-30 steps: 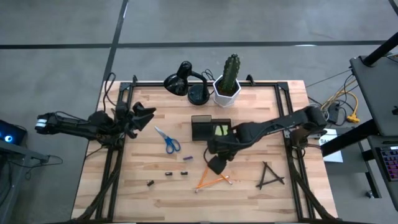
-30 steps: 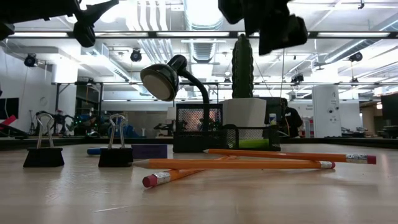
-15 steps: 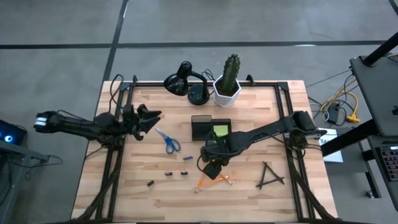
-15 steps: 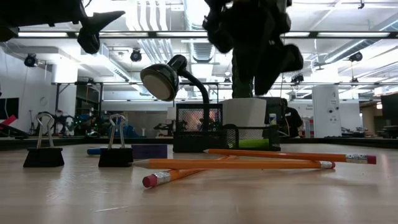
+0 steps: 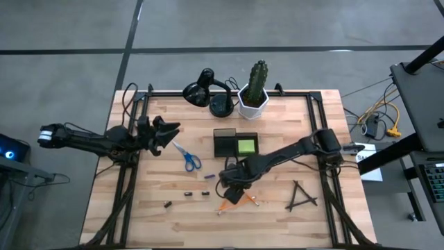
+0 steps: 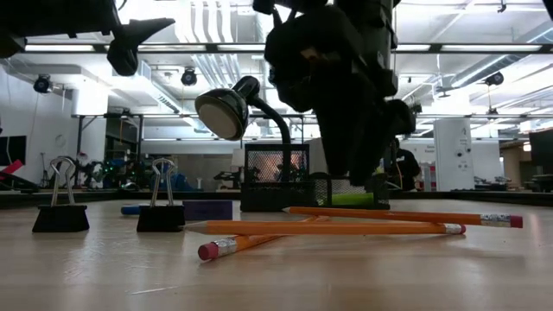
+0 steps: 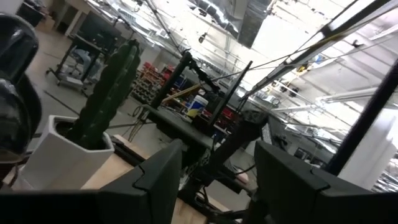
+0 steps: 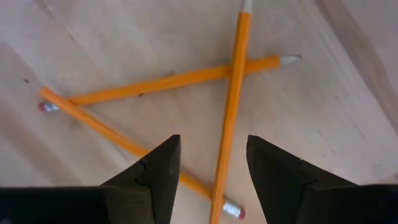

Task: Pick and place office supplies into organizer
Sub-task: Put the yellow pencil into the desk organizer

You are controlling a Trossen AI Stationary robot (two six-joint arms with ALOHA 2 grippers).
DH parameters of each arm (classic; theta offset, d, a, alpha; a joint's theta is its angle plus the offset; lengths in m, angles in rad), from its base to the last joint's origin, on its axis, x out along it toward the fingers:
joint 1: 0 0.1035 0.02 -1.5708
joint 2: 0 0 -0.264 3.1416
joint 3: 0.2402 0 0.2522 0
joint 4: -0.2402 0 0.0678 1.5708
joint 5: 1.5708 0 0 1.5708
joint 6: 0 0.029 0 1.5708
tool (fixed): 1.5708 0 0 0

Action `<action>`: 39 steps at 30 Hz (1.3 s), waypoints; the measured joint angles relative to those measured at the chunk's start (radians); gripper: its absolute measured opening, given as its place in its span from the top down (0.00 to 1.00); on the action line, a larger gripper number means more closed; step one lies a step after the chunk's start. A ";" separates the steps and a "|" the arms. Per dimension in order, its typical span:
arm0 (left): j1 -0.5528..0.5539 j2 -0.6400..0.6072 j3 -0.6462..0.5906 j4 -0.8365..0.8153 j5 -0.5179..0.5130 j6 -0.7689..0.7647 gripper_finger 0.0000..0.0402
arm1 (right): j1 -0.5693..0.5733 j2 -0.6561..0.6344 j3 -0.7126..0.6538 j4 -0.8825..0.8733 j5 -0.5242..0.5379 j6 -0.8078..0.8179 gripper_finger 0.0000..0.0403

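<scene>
Pencils (image 5: 236,202), three orange ones, lie crossed on the bench (image 5: 139,215) near its front middle, directly under the right end effector (image 5: 234,195), whose fingers are spread apart and hold nothing. In the high view this end effector covers a part of the pencils. The organizer (image 5: 236,144) stands behind them, toward the cactus pot (image 5: 253,102) and the lamp (image 5: 207,90), with the green sticky pad (image 5: 245,146) inside it. The scissors (image 5: 187,157) lie to the left of it, with free wood around them. Three small binder clips (image 5: 187,196) sit near the front. The left end effector (image 5: 166,131) hangs at the left edge, released and empty. Bare bench is at both front corners. The black sticks (image 5: 302,196) lie at the right.
</scene>
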 joint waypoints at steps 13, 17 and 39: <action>0.000 0.007 0.000 0.001 -0.006 0.000 0.53 | 0.010 0.049 0.000 0.016 0.026 0.002 0.58; 0.000 0.006 0.000 0.000 -0.005 0.000 0.53 | 0.014 0.068 -0.001 0.012 0.026 0.002 0.58; 0.000 0.005 0.000 -0.001 -0.005 0.001 0.53 | 0.014 0.075 -0.004 0.001 0.025 -0.002 0.69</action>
